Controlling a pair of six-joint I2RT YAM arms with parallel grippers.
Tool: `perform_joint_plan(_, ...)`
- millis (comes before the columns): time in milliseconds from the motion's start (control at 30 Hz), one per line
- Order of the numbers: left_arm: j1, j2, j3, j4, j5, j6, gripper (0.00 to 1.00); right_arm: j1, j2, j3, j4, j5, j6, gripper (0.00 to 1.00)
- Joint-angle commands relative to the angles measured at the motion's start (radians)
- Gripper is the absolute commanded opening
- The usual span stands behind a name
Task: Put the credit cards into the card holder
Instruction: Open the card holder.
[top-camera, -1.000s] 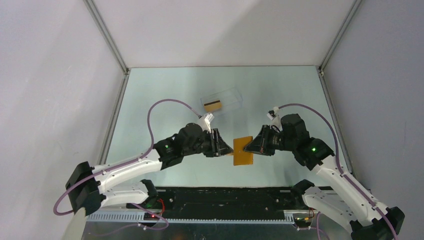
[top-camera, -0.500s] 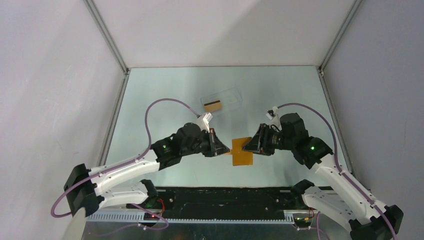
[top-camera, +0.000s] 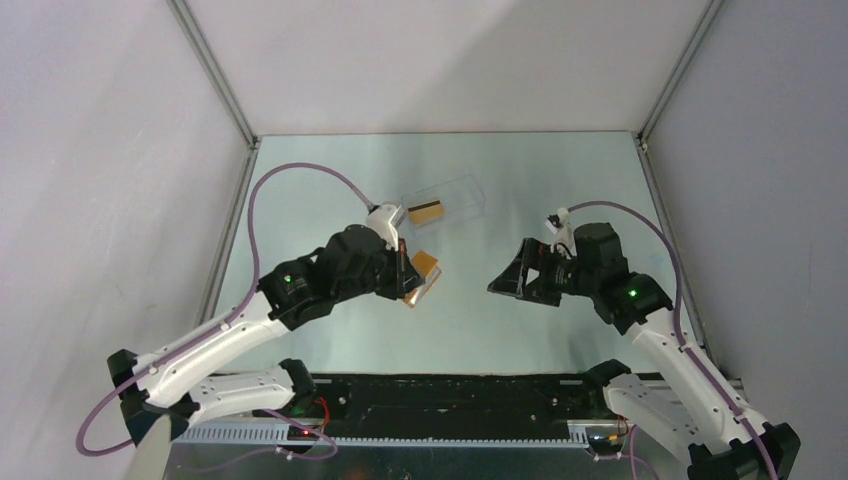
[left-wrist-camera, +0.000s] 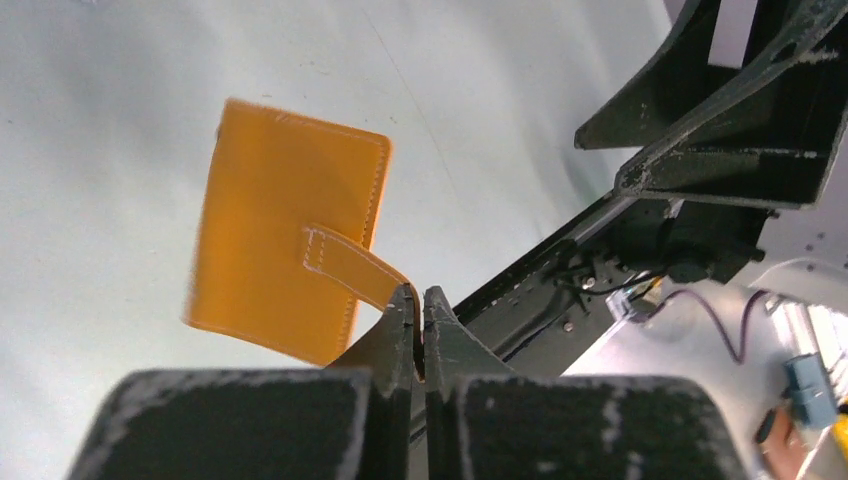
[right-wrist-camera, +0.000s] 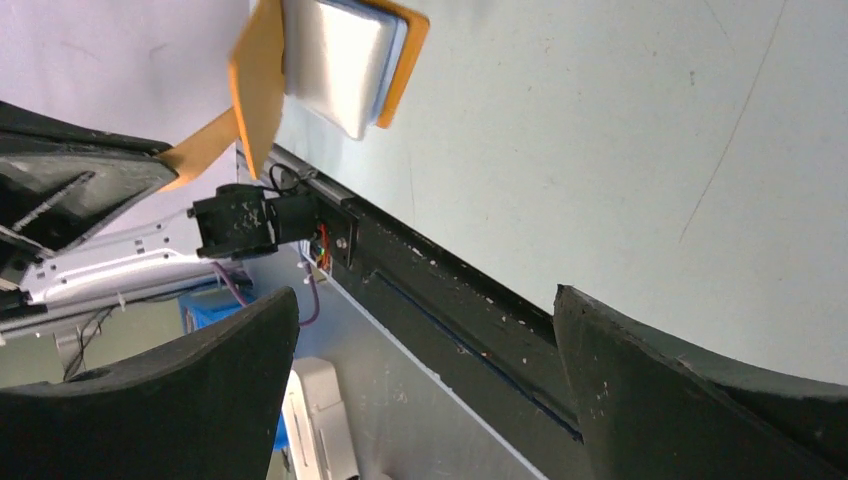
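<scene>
Left pincer (top-camera: 408, 283) clamped narrow on the strap (left-wrist-camera: 352, 268) of the card holder (top-camera: 424, 272), jaws all but touching. The left wrist view gives the detail: only the strap end sits between the jaws, and the holder hangs tilted from it with its plain orange outer face toward the lens. Its low edge hangs clear of the surface (top-camera: 520, 180). The right wrist view shows the other side — a pale blue-grey inner face framed in orange, at about 11 o'clock in that frame, with the strap running down to the dark left jaws at 9 o'clock. Right pincer (top-camera: 503, 276) stands wide and holds nothing; both fingers (right-wrist-camera: 640, 400) are well apart, the surface and the black base rail showing between them. From above, the holder lies at 9 o'clock of the right pincer, clear of it. Only the top view shows one credit card (top-camera: 426, 211), dark stripe up, inside the clear box (top-camera: 462, 196) at roughly 12 o'clock from the holder.
</scene>
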Motion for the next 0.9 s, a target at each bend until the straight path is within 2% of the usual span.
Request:
perform_joint_plan(0, 0.003, 0.025, 0.117, -0.167, 0.08, 0.205, 0.0, -0.01, -0.001, 0.033, 0.058, -0.1, -0.103, 0.99)
perform_joint_plan(233, 0.004, 0.036, 0.217, -0.224, 0.34, 0.288, 0.0, 0.009, -0.004, 0.06, 0.129, -0.213, -0.265, 0.99)
perform_joint_plan(467, 0.001, 0.046, 0.257, -0.223, 0.552, 0.298, 0.0, 0.082, -0.115, 0.056, 0.214, -0.281, -0.462, 0.99)
perform_joint_plan(633, -0.017, 0.057, 0.303, -0.224, 0.614, 0.309, 0.0, 0.183, -0.133, 0.046, 0.301, -0.318, -0.527, 0.99)
perform_joint_plan(867, -0.029, 0.078, 0.345, -0.224, 0.632, 0.302, 0.0, 0.377, -0.109, 0.044, 0.381, -0.242, -0.605, 0.99)
